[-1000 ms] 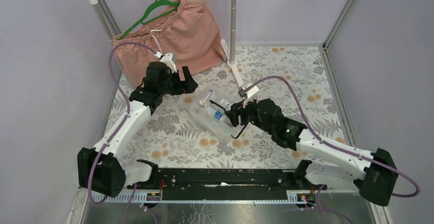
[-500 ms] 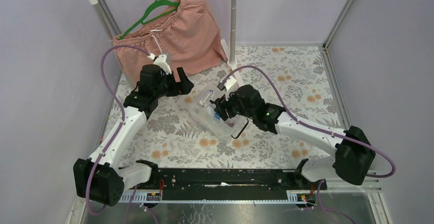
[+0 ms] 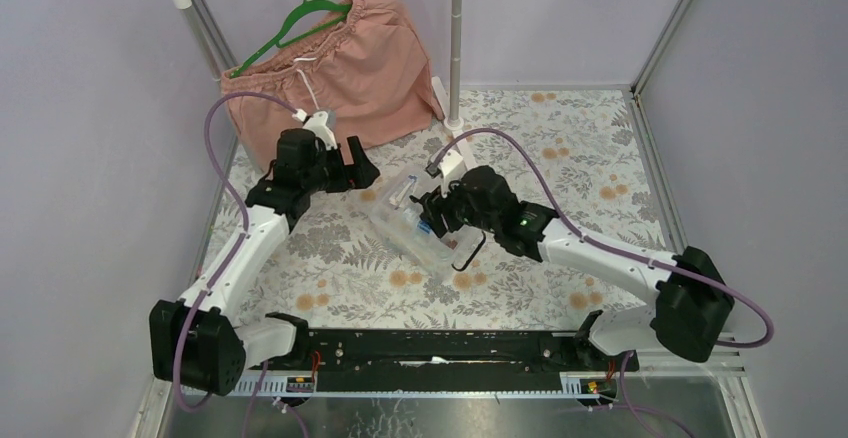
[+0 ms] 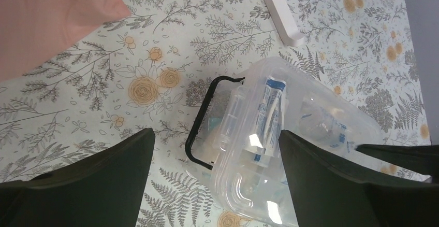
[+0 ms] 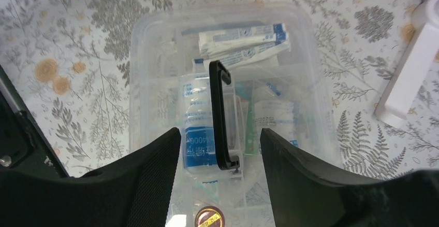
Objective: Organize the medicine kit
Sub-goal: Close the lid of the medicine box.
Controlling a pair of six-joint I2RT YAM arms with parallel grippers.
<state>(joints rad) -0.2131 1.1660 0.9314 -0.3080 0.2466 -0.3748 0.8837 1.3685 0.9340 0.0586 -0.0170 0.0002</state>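
The medicine kit, a clear lidded box (image 3: 412, 226), lies slanted on the flowered tablecloth at mid-table. Through the plastic I see a blue-labelled bottle (image 5: 199, 133), sachets (image 5: 243, 40) and a round brown cap (image 5: 209, 219). My right gripper (image 3: 434, 215) hovers open just over the box, its jaws either side of a black handle (image 5: 219, 118) in the right wrist view, gripper (image 5: 220, 136). My left gripper (image 3: 362, 169) is open and empty above the cloth at the box's far-left end. In the left wrist view, the box (image 4: 310, 149) and a black U-shaped handle (image 4: 203, 121) lie between the gripper's (image 4: 216, 133) open jaws.
Pink shorts (image 3: 335, 63) hang on a green hanger (image 3: 300, 20) at the back left. The rack's pole (image 3: 457, 38) and white foot (image 3: 462, 144) stand just behind the box. The foot also shows in the wrist views (image 4: 279, 9) (image 5: 409, 82). Lilac walls enclose the table.
Since 1.0 s ago, my right arm has swung left and forward so its gripper sits over the box. My left gripper has shifted slightly. The box has not moved.
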